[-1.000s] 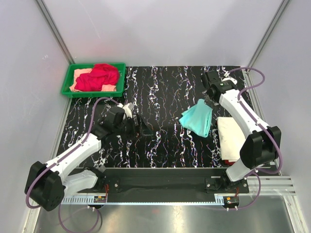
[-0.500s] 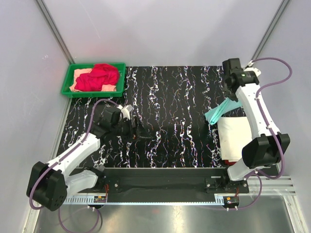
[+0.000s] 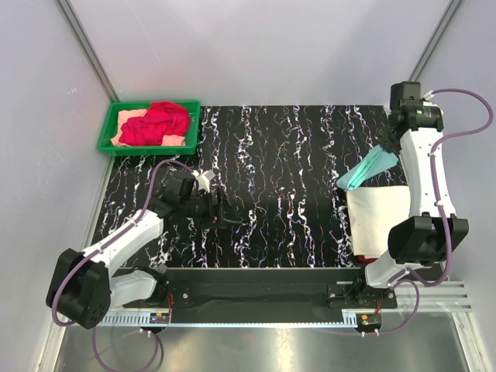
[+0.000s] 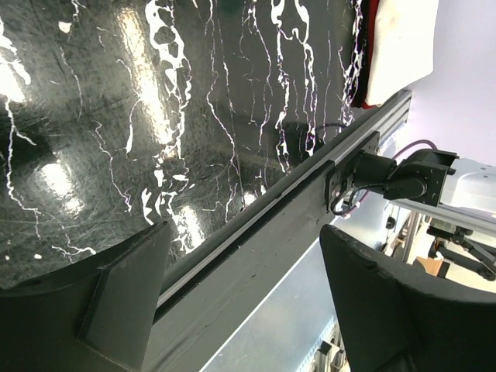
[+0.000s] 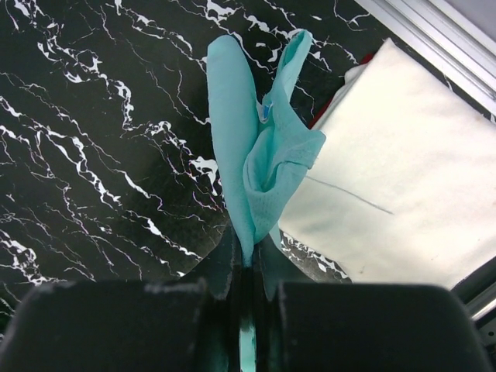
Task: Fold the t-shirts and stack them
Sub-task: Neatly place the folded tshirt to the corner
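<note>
My right gripper [image 5: 248,262], jaws pressed tight, pinches a soft mint-teal cloth t-shirt [image 5: 260,147] by a bunched edge. The shirt hangs from my fingers over the black, white-veined table [image 5: 93,155]. Just past its free end, off to one side, lies a folded cream-white cloth t-shirt [image 5: 387,186]. My left gripper [image 4: 248,291], spread wide and holding nothing, hovers low over the table. Far across from both, a crumpled red cloth t-shirt [image 3: 159,122] lies on a peach cloth t-shirt [image 3: 180,140] in a green plastic tray [image 3: 106,138].
</note>
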